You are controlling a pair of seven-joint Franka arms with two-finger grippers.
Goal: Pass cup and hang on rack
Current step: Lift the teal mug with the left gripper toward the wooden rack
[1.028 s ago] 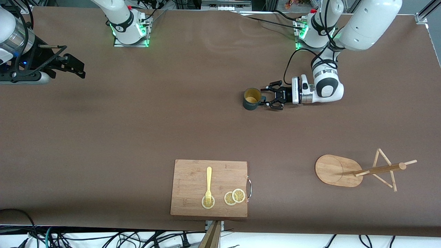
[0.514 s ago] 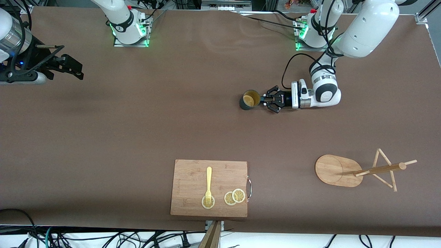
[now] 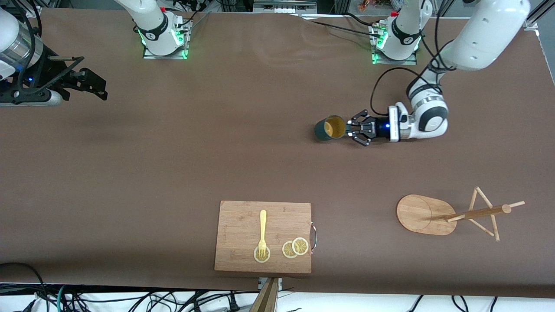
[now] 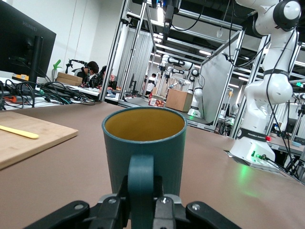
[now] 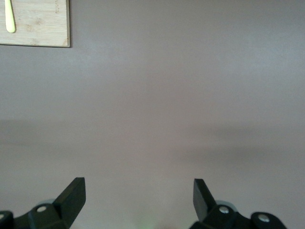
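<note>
The glossy dark teal mug with mustard-yellow inside (image 3: 330, 128) is clamped by its handle in the left pincer (image 3: 352, 129), tilted above the matte brown surface (image 3: 173, 164); the right pincer (image 3: 93, 84), spread apart, waits.

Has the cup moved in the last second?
Yes. The cup, held by its handle in the left gripper, has shifted toward the left arm's end of the table, judged against the fixed cutting board, and now shows tipped.
</note>
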